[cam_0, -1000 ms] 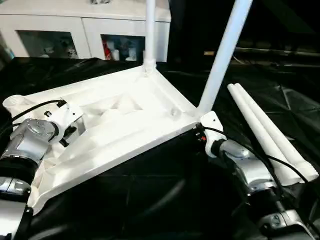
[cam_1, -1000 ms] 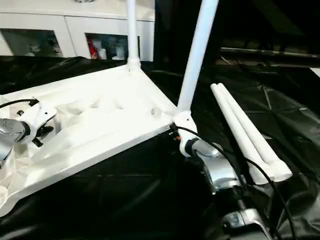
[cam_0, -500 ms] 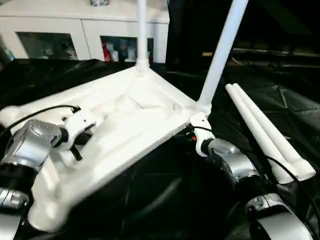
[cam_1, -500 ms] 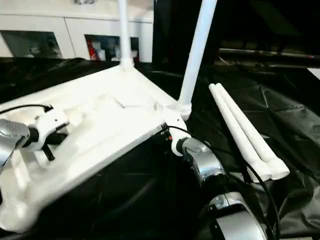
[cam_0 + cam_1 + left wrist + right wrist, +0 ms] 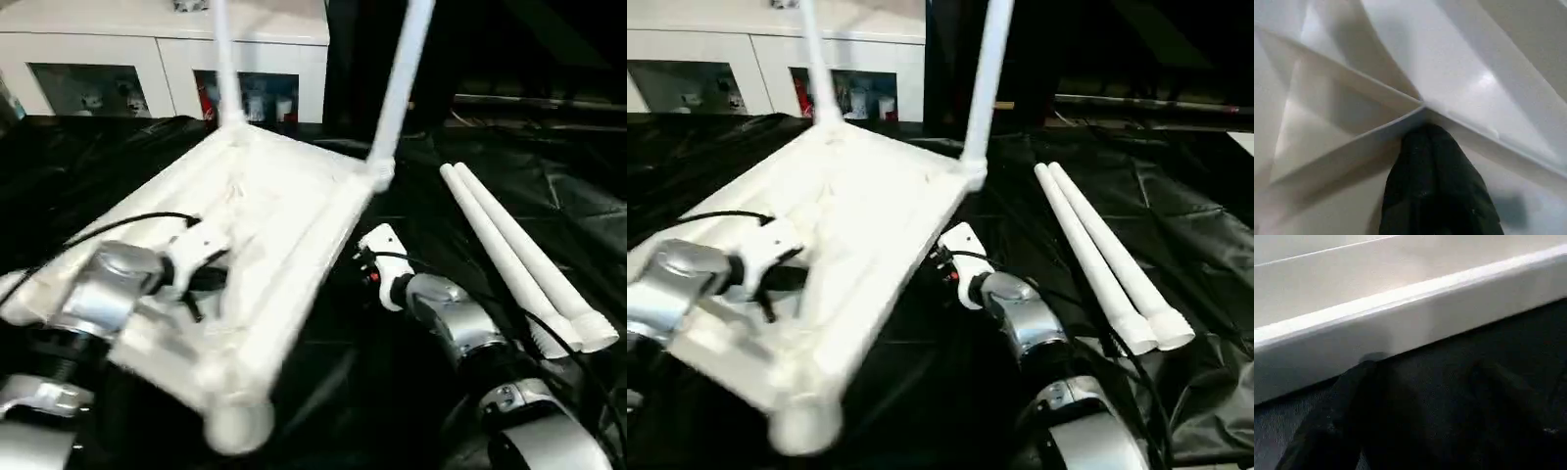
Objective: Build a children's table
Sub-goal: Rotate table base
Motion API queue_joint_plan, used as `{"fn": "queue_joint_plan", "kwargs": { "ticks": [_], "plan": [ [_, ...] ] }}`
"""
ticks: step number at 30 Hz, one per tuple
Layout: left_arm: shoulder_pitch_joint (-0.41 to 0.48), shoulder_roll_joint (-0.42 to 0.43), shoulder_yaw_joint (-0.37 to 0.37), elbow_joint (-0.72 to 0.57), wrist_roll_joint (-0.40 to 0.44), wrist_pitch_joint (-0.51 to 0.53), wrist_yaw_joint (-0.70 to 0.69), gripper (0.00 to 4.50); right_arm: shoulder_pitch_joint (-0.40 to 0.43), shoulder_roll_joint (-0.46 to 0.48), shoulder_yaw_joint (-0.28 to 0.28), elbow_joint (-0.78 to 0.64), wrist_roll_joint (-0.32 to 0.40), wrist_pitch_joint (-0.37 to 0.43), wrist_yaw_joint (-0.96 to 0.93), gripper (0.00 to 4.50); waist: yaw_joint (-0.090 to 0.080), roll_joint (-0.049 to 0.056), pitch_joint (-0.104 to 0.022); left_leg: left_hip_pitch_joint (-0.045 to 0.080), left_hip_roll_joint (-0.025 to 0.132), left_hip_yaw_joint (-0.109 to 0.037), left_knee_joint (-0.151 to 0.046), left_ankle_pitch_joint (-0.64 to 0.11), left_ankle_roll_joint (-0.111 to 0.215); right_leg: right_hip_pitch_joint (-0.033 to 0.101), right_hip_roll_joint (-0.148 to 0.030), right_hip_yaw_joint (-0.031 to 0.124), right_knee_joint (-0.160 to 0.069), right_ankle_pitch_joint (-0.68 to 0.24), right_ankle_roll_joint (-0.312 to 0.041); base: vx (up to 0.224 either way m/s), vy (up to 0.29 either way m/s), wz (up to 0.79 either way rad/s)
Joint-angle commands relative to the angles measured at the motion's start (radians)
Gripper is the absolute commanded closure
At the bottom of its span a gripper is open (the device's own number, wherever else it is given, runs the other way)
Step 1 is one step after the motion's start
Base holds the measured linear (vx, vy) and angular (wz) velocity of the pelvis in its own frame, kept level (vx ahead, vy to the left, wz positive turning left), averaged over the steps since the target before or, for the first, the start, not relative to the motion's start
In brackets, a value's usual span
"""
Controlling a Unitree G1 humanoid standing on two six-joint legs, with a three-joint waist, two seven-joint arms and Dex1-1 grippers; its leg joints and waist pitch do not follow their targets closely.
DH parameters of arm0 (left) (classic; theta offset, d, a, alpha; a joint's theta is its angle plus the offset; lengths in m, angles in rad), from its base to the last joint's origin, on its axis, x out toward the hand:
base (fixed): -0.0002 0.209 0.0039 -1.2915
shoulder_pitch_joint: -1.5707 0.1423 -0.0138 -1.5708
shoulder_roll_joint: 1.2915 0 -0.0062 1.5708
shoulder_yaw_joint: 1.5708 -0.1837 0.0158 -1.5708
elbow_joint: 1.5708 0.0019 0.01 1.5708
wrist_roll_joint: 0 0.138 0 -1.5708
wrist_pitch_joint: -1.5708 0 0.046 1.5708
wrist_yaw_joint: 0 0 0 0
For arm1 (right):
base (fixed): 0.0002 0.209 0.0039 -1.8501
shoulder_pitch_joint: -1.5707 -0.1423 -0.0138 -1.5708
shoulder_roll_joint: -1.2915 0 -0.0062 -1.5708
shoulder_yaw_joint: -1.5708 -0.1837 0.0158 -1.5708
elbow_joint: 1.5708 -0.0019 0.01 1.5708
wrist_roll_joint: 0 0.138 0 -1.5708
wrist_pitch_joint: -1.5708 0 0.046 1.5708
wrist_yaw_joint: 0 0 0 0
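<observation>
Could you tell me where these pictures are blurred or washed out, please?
Left eye view: the tabletop and its two fitted legs are smeared by motion, the near corner socket most; the two loose legs on the black cover look sharper. Left wrist view: a black finger is soft, with a bright glare spot on the white ribs. Right wrist view: the dark fingers are out of focus.

The work table (image 5: 118,162) in front of me wears a black, wrinkled, glossy cover that spreads from nine o'clock round to three. Beyond its far edge, toward eleven o'clock, I see a white cabinet (image 5: 176,49) with glass doors (image 5: 78,86); small coloured items sit behind the panes, too blurred to name. At one to two o'clock the background goes dark, crossed by a pale horizontal bar (image 5: 534,100).
</observation>
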Motion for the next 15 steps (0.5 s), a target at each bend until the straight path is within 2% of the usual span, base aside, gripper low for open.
{"fn": "queue_joint_plan", "kwargs": {
  "ticks": [1,2,3,4,6,8,11,13,15],
  "plan": [
    [-0.035,-0.093,-0.051,-0.06,-0.063,-0.017,-0.024,4.5,-0.004,0.036,0.038,-0.046,0.022,-0.031,0.075,1.44,0.0,0.021,-0.071,0.019,0.051,-0.02,-0.076,-0.204,-0.014,0.052,-0.071,0.061,-0.059,-0.107,-0.243,0.0,0.0,0.0],
    [-0.038,-0.108,-0.055,-0.059,-0.063,-0.018,-0.021,4.5,-0.002,0.033,0.038,-0.051,0.021,-0.03,0.081,1.78,0.0,0.021,-0.071,0.021,0.051,-0.02,-0.075,-0.206,-0.014,0.052,-0.07,0.061,-0.06,-0.105,-0.244,0.0,0.0,0.0],
    [-0.044,-0.132,-0.065,-0.054,-0.061,-0.023,-0.016,4.5,0.002,0.027,0.04,-0.059,0.02,-0.03,0.091,1.84,0.0,0.018,-0.071,0.019,0.051,-0.02,-0.075,-0.204,-0.013,0.054,-0.069,0.061,-0.06,-0.1,-0.246,0.0,0.0,0.0],
    [-0.045,-0.138,-0.067,-0.053,-0.06,-0.025,-0.015,4.5,0.003,0.026,0.04,-0.061,0.019,-0.03,0.093,1.86,0.001,0.022,-0.072,0.02,0.051,-0.021,-0.075,-0.204,-0.013,0.053,-0.07,0.061,-0.06,-0.1,-0.247,0.0,0.0,0.0],
    [-0.05,-0.17,-0.079,-0.05,-0.058,-0.026,-0.007,4.5,0.007,0.018,0.039,-0.071,0.017,-0.029,0.108,1.92,0.002,0.019,-0.072,0.021,0.051,-0.02,-0.074,-0.207,-0.011,0.054,-0.069,0.061,-0.061,-0.101,-0.246,0.0,0.0,0.0],
    [-0.054,-0.19,-0.082,-0.048,-0.057,-0.027,0.0,4.5,0.008,0.014,0.039,-0.074,0.016,-0.029,0.116,2.31,0.003,0.017,-0.072,0.019,0.05,-0.02,-0.073,-0.203,-0.005,0.056,-0.07,0.061,-0.062,-0.1,-0.247,0.0,0.0,0.0],
    [-0.062,-0.231,-0.084,-0.039,-0.06,-0.03,0.019,4.5,0.004,0.009,0.04,-0.072,0.013,-0.035,0.125,2.54,0.003,0.016,-0.072,0.019,0.051,-0.02,-0.072,-0.202,0.001,0.055,-0.07,0.06,-0.064,-0.114,-0.246,0.0,0.0,0.0],
    [-0.069,-0.253,-0.081,-0.027,-0.053,-0.036,0.037,4.5,-0.002,0.008,0.039,-0.062,0.006,-0.041,0.121,2.77,0.006,0.014,-0.07,0.022,0.051,-0.019,-0.073,-0.214,0.002,0.052,-0.069,0.06,-0.068,-0.141,-0.242,0.0,0.0,0.0],
    [-0.091,-0.296,-0.065,0.018,-0.035,-0.062,0.099,4.5,-0.02,0.009,0.031,-0.035,-0.008,-0.054,0.089,2.77,0.008,0.013,-0.067,0.024,0.051,-0.019,-0.074,-0.236,-0.001,0.05,-0.069,0.06,-0.074,-0.182,-0.233,0.0,0.0,0.0]
  ]
}}
